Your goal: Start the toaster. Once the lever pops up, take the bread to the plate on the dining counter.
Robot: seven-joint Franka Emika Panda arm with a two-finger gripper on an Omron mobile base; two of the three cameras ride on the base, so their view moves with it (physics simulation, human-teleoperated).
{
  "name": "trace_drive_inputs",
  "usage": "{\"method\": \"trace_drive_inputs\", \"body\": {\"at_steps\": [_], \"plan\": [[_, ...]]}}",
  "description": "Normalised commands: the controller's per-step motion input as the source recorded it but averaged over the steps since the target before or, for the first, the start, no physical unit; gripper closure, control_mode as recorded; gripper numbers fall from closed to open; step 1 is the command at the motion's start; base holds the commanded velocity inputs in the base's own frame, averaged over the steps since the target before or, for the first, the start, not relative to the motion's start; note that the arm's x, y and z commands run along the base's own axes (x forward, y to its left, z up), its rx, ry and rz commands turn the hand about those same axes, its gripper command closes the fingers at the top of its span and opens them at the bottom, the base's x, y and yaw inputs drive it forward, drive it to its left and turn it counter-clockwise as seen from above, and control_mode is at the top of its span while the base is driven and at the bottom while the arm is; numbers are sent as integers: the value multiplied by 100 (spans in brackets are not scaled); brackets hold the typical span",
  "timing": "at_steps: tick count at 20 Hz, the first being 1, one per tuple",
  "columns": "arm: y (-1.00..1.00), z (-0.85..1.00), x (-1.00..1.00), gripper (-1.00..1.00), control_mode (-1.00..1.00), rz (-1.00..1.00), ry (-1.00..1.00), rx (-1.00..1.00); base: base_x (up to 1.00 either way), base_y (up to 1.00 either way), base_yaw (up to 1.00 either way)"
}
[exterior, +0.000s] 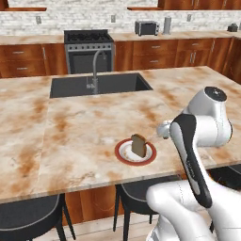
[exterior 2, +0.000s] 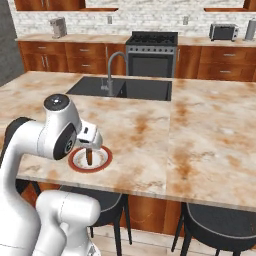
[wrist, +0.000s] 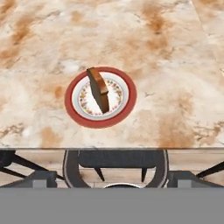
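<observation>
Bread [exterior: 138, 145] standing on edge on plate [exterior: 123, 156] near front edge of counter [exterior: 84, 127], gripper [exterior 2: 90, 145] above it, jaws spread wide and empty, fingertips hidden by arm, no readable writing anywhere.

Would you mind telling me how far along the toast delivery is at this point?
Done, it seems: the bread stands on edge on the plate, which sits near the front edge of the dining counter. In hand: nothing; the bread stands free in the hand view. The toaster sits on the back counter. Left: apparently nothing.
</observation>
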Motion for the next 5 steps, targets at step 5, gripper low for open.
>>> {"method": "trace_drive_inputs", "body": {"at_steps": [5], "plan": [[-7, 49, -61, -100, -100, -6, 4, -1, 0, 0, 0]]}}
